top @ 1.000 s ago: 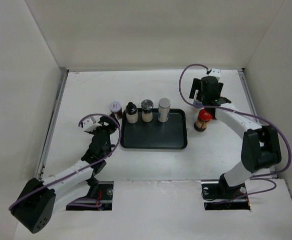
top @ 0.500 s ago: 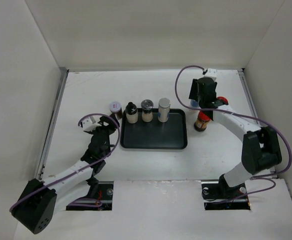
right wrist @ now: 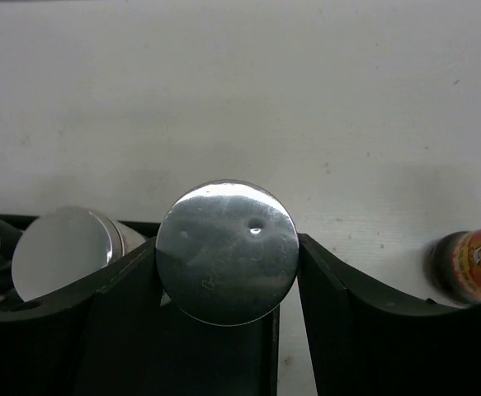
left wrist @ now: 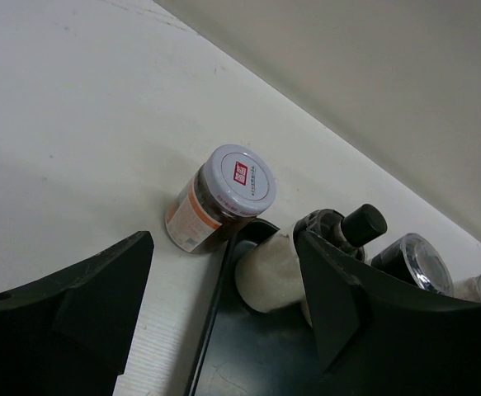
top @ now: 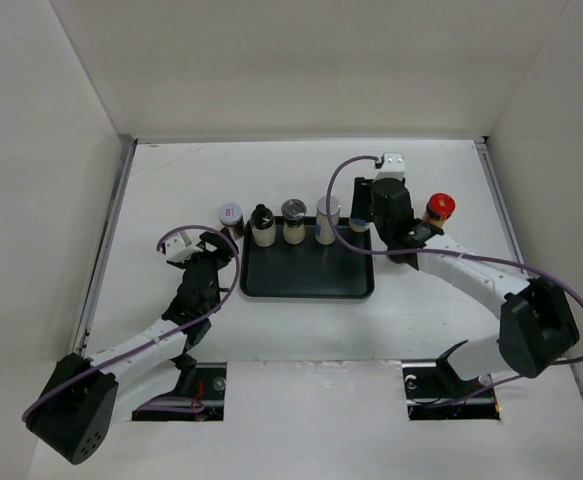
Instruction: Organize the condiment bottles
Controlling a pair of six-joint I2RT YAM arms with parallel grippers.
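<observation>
Right end effector [right wrist: 225, 266] clasping jar [right wrist: 227, 247], tray [top: 306, 272] beneath

White arms [top: 468, 266] with black joints, looping purple cables [top: 335, 190].

Red-capped jars [top: 438, 208]: 1
Black-capped cream jars [top: 262, 226]: 1
White-capped brown jars [top: 230, 214]: 1
Silver-capped jars [right wrist: 227, 250], [right wrist: 63, 252]: 2
Clear-lidded jars [top: 293, 211]: 1
Total jars in view: 6
Black trays [top: 306, 282]: 1
Robot arms [top: 141, 345], [top: 471, 270]: 2
End effectors [top: 214, 250], [top: 363, 215]: 2
Counter [top: 171, 190]: 1

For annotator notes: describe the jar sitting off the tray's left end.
Find the flat black tray in the middle. Just outside its far-left corner stands a brown jar with an orange label. Alone among its neighbours, it has a white cap with a red mark.
</observation>
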